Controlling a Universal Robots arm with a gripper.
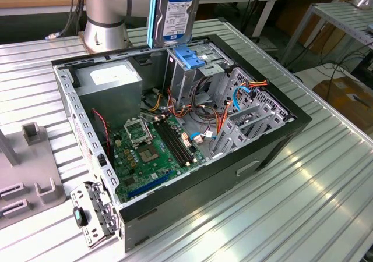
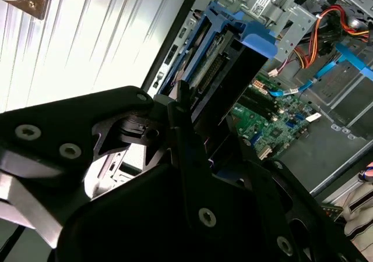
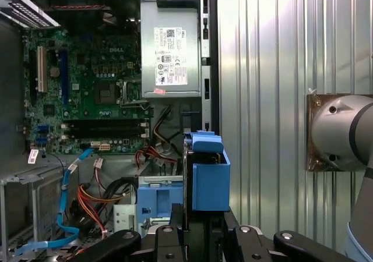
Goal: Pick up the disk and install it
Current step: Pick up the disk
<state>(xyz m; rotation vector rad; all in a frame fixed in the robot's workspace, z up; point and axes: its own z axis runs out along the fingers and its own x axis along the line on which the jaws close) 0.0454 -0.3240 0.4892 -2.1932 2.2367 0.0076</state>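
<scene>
The disk (image 1: 176, 11), silver with a white label and a blue frame along its edge, hangs upright just above the open computer case (image 1: 280, 140). Its lower edge sits right over the drive cage with its blue plastic latch (image 1: 189, 57). In the first wrist view the disk (image 3: 207, 174) appears edge-on, gripped by my gripper (image 3: 198, 236), with the blue latch (image 3: 157, 201) beside it. In the second wrist view my black gripper (image 2: 204, 134) is shut on the disk (image 2: 227, 58), which points down into the case.
Inside the case lie the green motherboard (image 1: 145, 151), a grey power supply box (image 1: 111, 81) with a white sticker, and loose orange and blue cables (image 1: 233, 99). The arm's base (image 1: 108, 17) stands behind the case. A grey fixture (image 1: 29, 169) sits at the exterior view's left.
</scene>
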